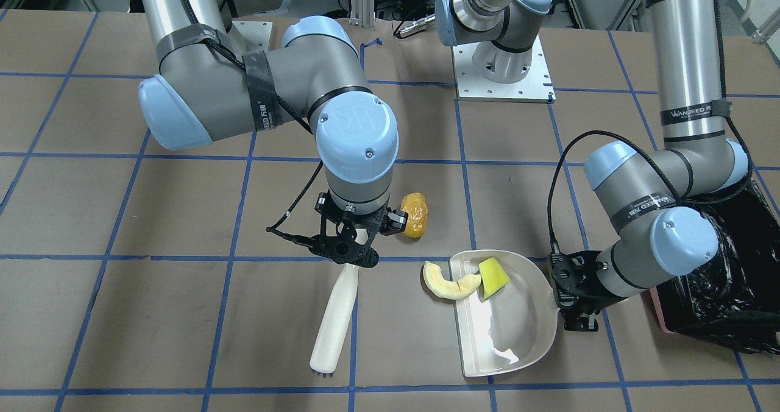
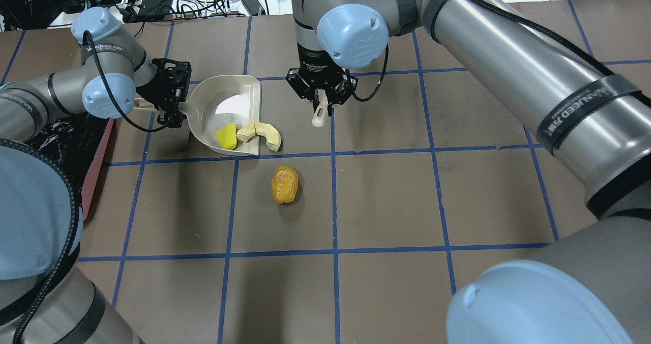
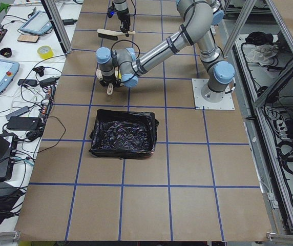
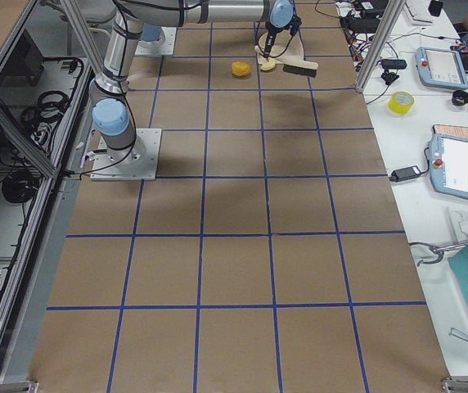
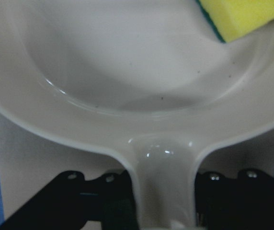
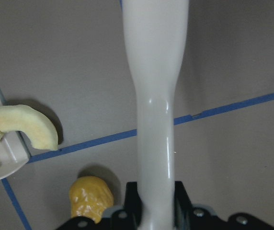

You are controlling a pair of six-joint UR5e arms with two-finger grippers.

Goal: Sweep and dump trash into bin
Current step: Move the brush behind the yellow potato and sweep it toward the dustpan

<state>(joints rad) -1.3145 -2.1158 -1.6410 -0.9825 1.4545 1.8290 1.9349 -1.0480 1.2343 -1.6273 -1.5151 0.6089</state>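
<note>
The left gripper [image 1: 570, 296] pinches the dustpan [image 1: 518, 323] handle, the right gripper [image 1: 356, 241] the brush [image 1: 334, 314]; the wedge [image 1: 493, 277] lies in the dustpan, the crescent slice [image 1: 448, 284] across its lip, the orange lump [image 1: 414, 215] outside its mouth, the bin [image 1: 719, 290] behind its handle.

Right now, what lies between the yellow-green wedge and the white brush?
The pale yellow crescent slice, resting across the open lip of the dustpan. From there to the white brush the brown table is bare. The front-facing and overhead views both show this.
</note>
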